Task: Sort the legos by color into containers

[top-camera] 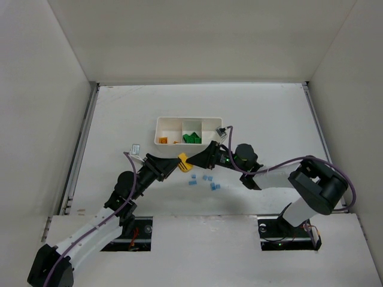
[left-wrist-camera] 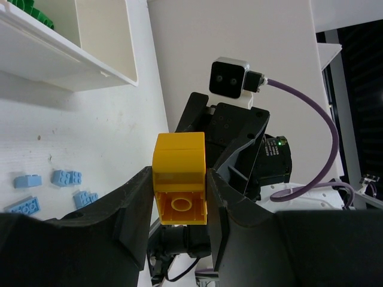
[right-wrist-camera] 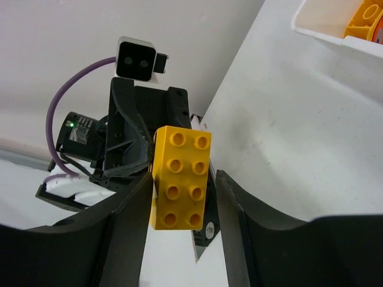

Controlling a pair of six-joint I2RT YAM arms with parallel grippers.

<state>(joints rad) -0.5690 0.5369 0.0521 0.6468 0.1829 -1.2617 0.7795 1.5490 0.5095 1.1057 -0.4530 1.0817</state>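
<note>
Over table [top-camera: 269, 119] centre, two grippers meet at one yellow brick [left-wrist-camera: 179, 173].
Toward far edge, white tray [top-camera: 159, 122] holds green bricks [top-camera: 191, 139], orange bricks [top-camera: 163, 141]. Next, left gripper [left-wrist-camera: 179, 200] clamped on yellow brick; right gripper [right-wrist-camera: 182, 197] jaws apart, straddling it — blue bricks [top-camera: 203, 181] loose beneath.

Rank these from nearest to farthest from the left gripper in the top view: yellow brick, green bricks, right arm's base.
1. yellow brick: held in the left gripper.
2. green bricks: beyond it, in the middle compartment of the tray.
3. right arm's base: far right, at the near edge.
</note>
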